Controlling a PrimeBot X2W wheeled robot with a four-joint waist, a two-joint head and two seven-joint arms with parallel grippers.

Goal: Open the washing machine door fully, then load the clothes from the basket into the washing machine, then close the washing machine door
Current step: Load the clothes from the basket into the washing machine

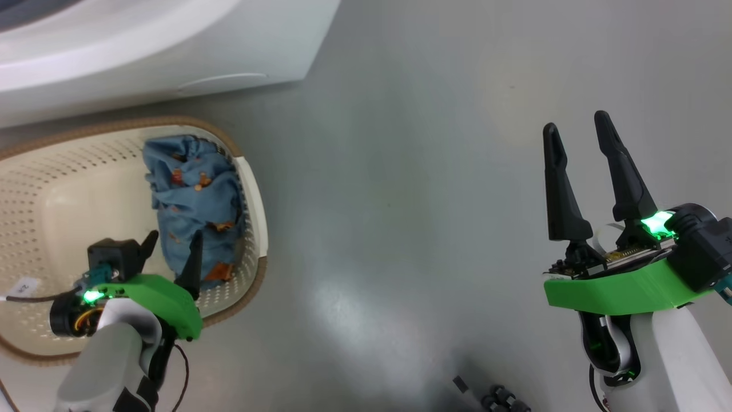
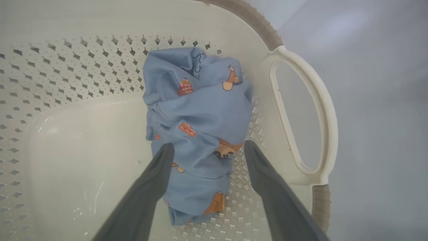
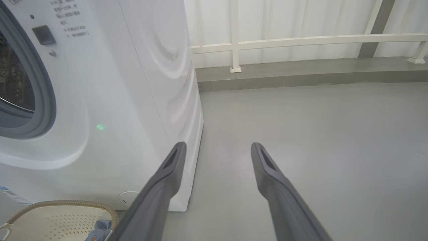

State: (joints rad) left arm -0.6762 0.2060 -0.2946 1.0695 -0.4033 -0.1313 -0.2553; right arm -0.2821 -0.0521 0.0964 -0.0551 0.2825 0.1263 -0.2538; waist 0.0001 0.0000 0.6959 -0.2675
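The washing machine [image 3: 133,83] shows its drum mouth [image 3: 13,77] uncovered, so opening looks done. The basket [image 1: 254,194] beside it holds one bundle of clothes [image 1: 191,200]. The left pincer [image 2: 207,147] is spread astride the bundle, not yet gripping it. The right pincer [image 1: 577,126] is spread and empty. Loading and closing remain.

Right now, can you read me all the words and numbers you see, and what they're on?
Nothing reads clearly.
Grey print lines on the big white washing machine, on its front: too small and blurred.
Small blue label low on that machine: blurred.
Small white paper tag on a thin dark cable: dark marks, unreadable.
Dark squiggles on the light blue bear-print cloth in the cream perforated plastic basket: not legible.
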